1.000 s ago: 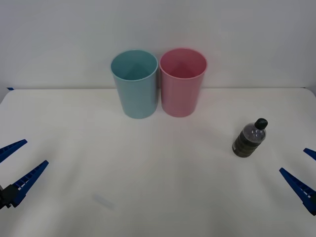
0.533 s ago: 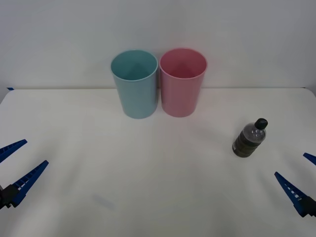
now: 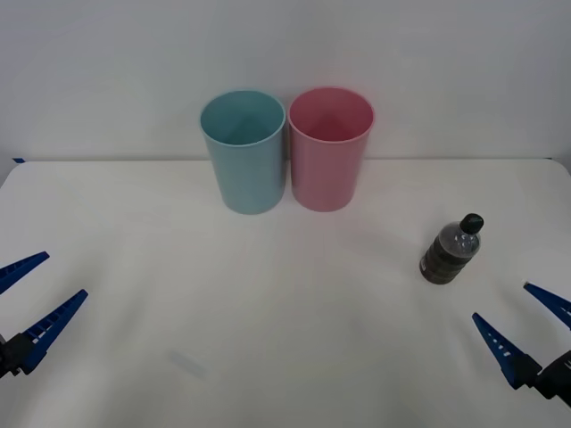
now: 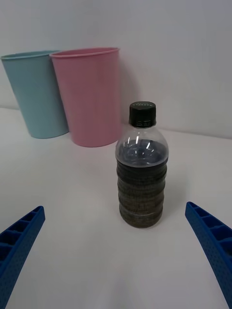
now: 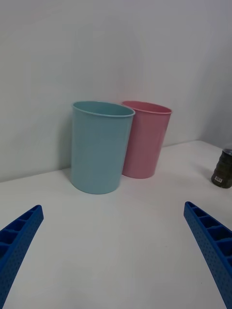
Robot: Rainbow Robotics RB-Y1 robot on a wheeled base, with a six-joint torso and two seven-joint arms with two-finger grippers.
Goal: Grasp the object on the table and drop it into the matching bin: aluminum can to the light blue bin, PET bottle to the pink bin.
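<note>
I take the PET bottle (image 3: 451, 250) as my landmark: it stands upright on the table (image 3: 294, 312), black cap on top, long axis vertical, dark label wrapped round the lower body. My right gripper (image 3: 525, 328) sits just on the near side of the bottle, a little toward the robot's right, fingers spread wide and holding nothing. From its wrist camera the bottle (image 4: 142, 166) stands ahead, right of centre between the two blue fingers but clearly beyond their tips, so I judge the coming move to be an advance until the fingers flank the labelled body, then a close across its width. My left gripper (image 3: 31, 303) is far off across the table from the bottle, on the robot's left, also spread and empty; the right arm is plainly the nearer one and I would leave the left parked. Beyond the bottle, toward the wall and over to the robot's left, the pink bin (image 3: 329, 147) stands upright, with the light blue bin (image 3: 244, 150) just beside it on the side away from the bottle; I cannot tell whether their rims touch. Both bins look empty as far as I can see into them. The pink one is the bottle's target, and it is the closer of the two.
</note>
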